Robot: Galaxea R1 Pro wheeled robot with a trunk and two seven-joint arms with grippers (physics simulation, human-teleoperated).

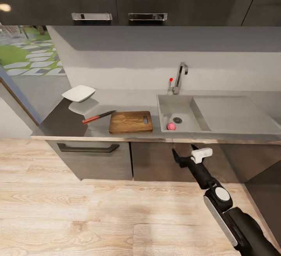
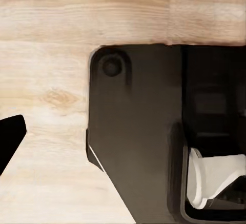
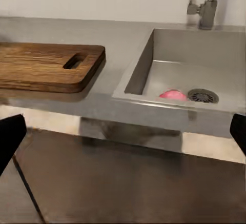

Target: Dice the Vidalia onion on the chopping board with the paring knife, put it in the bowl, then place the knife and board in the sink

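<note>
Leftmost on the countertop (image 1: 128, 104) sits the white bowl (image 1: 79, 93), near the end of the run. Next comes the paring knife (image 1: 98, 117), lying at a slant with its reddish handle toward the bowl and its dark blade pointing at the chopping board (image 1: 130, 121). That board lies flat with its long axis along the counter and its handle slot at the end next to the sink (image 1: 218, 113). Inside the basin, the pinkish Vidalia onion (image 1: 171, 126) rests just beside the round drain, close to the front wall.

So the first pick turns on one thing: the onion lies ahead of and below the right gripper (image 1: 186, 155), which hangs above counter height in front of the counter edge, short of the basin. Its fingers (image 3: 10, 137) stand wide apart with nothing between them, and the right wrist view looks down at the onion over the sink's front lip. That arm seems the nearer one; it would need to move forward over the lip before dropping in.

Whether the left gripper is parted or closed cannot be told; its camera looks down at wooden floor and a dark part of the robot.
</note>
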